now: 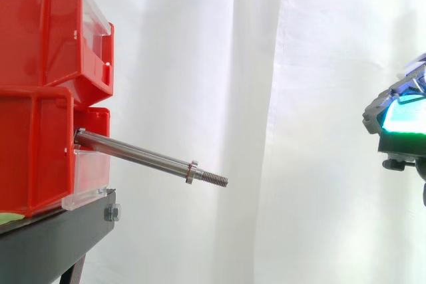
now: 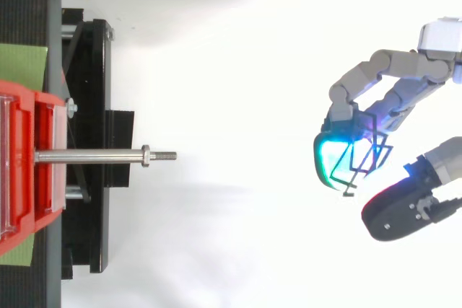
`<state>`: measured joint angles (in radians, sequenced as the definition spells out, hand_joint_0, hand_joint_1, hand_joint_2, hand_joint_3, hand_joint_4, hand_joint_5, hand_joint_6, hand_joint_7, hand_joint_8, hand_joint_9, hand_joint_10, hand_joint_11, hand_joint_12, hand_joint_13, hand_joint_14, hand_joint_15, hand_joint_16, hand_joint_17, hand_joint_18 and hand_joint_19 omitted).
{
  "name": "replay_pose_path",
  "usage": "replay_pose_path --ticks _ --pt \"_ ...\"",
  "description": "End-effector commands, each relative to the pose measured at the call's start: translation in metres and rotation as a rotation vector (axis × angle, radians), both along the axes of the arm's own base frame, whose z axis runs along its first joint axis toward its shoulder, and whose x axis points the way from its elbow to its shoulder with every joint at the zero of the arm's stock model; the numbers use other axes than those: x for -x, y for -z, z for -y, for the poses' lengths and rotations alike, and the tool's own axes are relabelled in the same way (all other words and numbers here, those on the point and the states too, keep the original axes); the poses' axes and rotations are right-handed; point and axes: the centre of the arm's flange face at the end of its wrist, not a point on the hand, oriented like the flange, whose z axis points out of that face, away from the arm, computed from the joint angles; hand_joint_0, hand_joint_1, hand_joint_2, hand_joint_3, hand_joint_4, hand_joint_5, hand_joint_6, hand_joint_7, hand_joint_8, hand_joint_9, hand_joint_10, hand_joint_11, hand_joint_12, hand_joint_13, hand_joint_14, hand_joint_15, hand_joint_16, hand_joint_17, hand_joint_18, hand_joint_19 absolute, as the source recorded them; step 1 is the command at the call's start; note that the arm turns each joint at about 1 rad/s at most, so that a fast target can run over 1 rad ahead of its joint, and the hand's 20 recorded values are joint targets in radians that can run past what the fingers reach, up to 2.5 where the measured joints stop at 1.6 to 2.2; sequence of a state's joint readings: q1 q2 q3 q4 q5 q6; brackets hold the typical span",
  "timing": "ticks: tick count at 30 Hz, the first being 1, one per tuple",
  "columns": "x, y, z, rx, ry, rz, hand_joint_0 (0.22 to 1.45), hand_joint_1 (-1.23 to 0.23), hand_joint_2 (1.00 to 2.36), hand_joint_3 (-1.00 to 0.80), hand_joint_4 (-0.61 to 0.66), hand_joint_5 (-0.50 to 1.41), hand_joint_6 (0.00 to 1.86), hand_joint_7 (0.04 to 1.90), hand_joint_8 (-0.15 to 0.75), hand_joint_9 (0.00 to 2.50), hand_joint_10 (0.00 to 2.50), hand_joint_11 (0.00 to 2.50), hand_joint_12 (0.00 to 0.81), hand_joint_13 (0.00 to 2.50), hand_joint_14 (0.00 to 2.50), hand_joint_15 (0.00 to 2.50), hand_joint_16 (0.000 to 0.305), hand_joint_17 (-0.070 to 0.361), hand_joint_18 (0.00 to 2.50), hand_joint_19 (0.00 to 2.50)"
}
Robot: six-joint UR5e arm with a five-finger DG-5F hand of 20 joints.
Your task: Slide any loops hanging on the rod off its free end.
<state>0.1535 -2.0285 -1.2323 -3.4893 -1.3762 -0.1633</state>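
One steel rod (image 1: 140, 153) juts out of the lower of two stacked red bins (image 1: 40, 31), which sit on a black stand (image 1: 53, 244). In the side view its long axis runs from the bin towards the right and tilts slightly downward, so the free end sits lower than the fixed end. In the top view the rod lies straight across, pointing right. A nut (image 1: 192, 172) sits on the rod near the tip, and past it is a short threaded end (image 1: 214, 178). The rod's shaft is bare along its length.

The hand (image 2: 361, 81) is well apart from the rod, out beyond its free end near the right edge, in front of the white curtain (image 1: 299, 31). Its fingers (image 2: 404, 95) are curled, and one tip glows cyan-green (image 2: 328, 160). The thin dark cable loops (image 2: 364, 160) hang at that glowing tip, on the curled fingers alone, apart from the dark thumb (image 2: 401, 210), whose pad glows red. The loops are clear of the rod, and open space lies between them and the threaded end.
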Motion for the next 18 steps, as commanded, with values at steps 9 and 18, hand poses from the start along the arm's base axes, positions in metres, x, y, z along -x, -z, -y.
replay_pose_path --ticks 9,18 --pt "-0.0002 0.0004 0.0 0.0 0.001 -0.001 0.6 -0.72 1.0 -0.46 0.11 -0.16 0.82 1.07 0.26 0.84 0.02 0.42 0.268 0.79 0.01 0.16 0.038 0.086 0.78 0.43" --pt "0.0001 0.0001 -0.0009 0.001 -0.002 0.001 0.6 -0.8 1.0 -0.5 0.11 -0.17 0.83 1.05 0.256 0.82 0.01 0.41 0.268 0.78 0.01 0.16 0.038 0.086 0.78 0.42"
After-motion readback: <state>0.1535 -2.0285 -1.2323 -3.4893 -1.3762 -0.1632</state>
